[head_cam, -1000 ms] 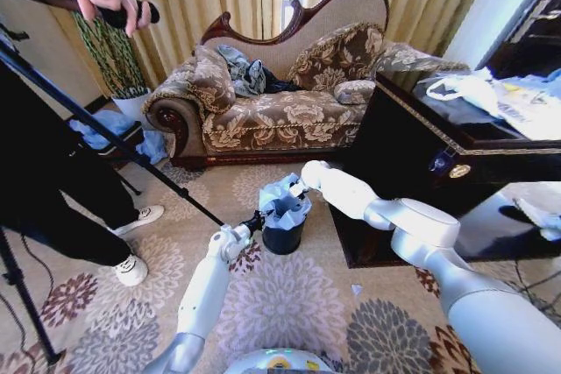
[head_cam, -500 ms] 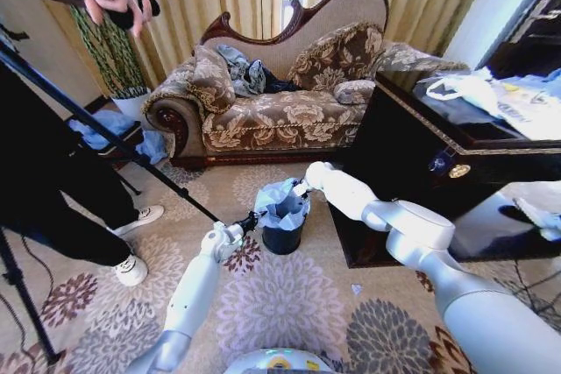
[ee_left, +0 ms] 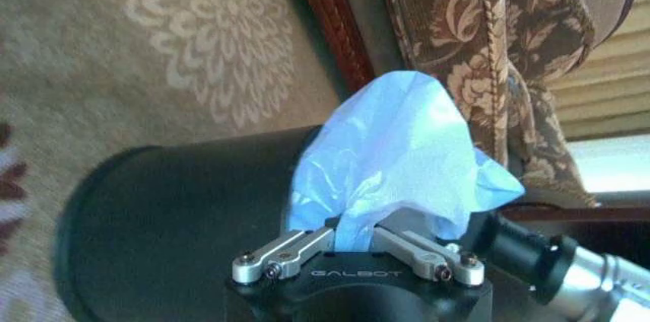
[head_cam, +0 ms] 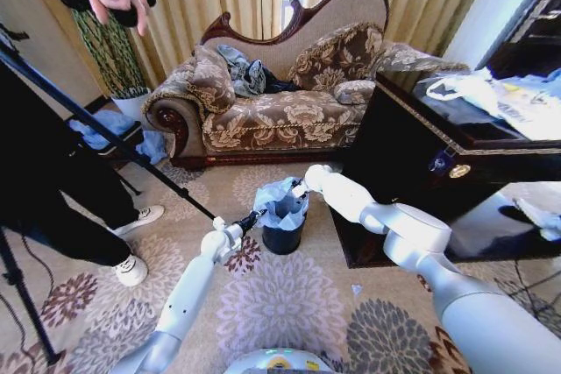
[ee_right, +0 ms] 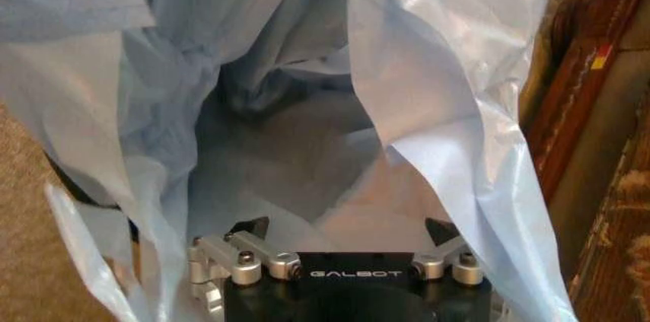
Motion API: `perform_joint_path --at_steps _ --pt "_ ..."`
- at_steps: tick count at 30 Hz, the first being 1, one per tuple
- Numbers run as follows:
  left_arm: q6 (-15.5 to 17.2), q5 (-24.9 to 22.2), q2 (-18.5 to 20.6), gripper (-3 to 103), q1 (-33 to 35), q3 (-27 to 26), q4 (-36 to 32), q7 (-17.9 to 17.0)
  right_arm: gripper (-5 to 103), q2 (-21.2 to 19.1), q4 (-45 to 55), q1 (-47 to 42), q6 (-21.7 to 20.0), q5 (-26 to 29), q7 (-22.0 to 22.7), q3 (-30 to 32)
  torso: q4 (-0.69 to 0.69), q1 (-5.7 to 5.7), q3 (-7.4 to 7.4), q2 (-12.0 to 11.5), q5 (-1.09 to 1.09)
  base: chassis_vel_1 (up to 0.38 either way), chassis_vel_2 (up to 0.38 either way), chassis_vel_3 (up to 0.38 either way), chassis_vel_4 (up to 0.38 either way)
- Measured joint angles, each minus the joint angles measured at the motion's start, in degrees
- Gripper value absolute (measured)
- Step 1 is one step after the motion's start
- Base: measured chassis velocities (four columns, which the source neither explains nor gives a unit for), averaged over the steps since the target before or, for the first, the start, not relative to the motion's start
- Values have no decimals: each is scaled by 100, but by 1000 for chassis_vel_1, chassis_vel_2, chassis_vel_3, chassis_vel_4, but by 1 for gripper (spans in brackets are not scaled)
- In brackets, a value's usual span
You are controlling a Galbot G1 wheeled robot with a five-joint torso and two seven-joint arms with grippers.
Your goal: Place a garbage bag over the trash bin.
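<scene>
On the carpet before the sofa (head_cam: 263, 102), the left gripper (ee_left: 354, 242) pinches the garbage bag (head_cam: 280, 201) at the trash bin's (head_cam: 282, 236) left rim, while the right gripper (ee_right: 345, 250), fingers spread inside the bag, is open at its right side.

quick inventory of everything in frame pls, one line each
garbage bag: 1, pale blue, draped in and over the bin mouth
trash bin: 1, black, on carpet before the sofa
sofa: 1, brown floral, by the curtains, clothes on its seat
dark cabinet: 1, black, on robot's right, white bags on top
tripod: 1, black, on robot's left
person: 1, dark clothes, white shoes, holding a black device
left gripper: shut on a fold of the bag, at the bin's left side
right gripper: at the bag's right edge, inside its opening
</scene>
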Motion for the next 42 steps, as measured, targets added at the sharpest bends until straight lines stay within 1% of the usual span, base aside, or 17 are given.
perform_joint_path --at_steps 2,4,7,9,12,13,14,16,17,19,25,29,36,42 --pt "-75 261 7 0 26 5 110 125 100 -56 61 -53 -56 25 87 17 -1 0 0 0 0 0 0 0 0" --pt "-98 330 14 0 36 5 141 165 100 -68 74 -63 -69 27 110 21 -1 0 0 0 0 0 0 0 0" --pt "-222 614 60 0 81 16 222 325 100 -109 139 -114 -105 13 146 47 0 0 0 0 0 0 0 0 0" --pt "-240 648 64 0 83 19 233 343 100 -123 163 -126 -110 11 145 48 0 0 0 0 0 0 0 0 0" --pt "-304 827 68 0 85 88 294 413 100 -371 495 -232 -204 58 96 19 1 0 0 0 1 0 0 0 0" --pt "-315 868 53 0 89 118 306 419 100 -490 646 -274 -247 89 82 1 -1 0 0 0 1 0 0 0 0" --pt "-315 868 53 0 89 118 306 419 100 -490 646 -274 -247 89 82 1 -1 0 0 0 1 0 0 0 0" --pt "-343 977 -19 0 94 177 370 449 100 -702 879 -370 -294 114 74 -11 -1 0 0 0 2 0 0 0 0" --pt "-343 977 -19 0 94 177 370 449 100 -702 879 -370 -294 114 74 -11 -1 0 0 0 2 0 0 0 0" --pt "-373 1050 -72 0 86 208 459 481 100 -852 984 -432 -308 114 70 -18 0 0 0 1 1 0 0 0 0" --pt "-414 1136 -150 0 88 177 511 503 100 -1034 1207 -483 -331 218 81 -1 -2 1 0 1 1 0 0 0 0" --pt "-481 1237 -82 0 124 139 435 558 100 -1126 1416 -424 -328 262 48 1 1 0 0 1 -1 0 0 0 0" --pt "-593 1446 -31 0 109 163 476 693 100 -1313 1846 -373 -378 343 -66 -31 -2 0 0 1 -1 0 0 0 0" --pt "-666 1596 -8 0 101 216 544 788 100 -1477 2032 -347 -415 363 -132 -42 0 1 0 1 0 0 0 0 0"
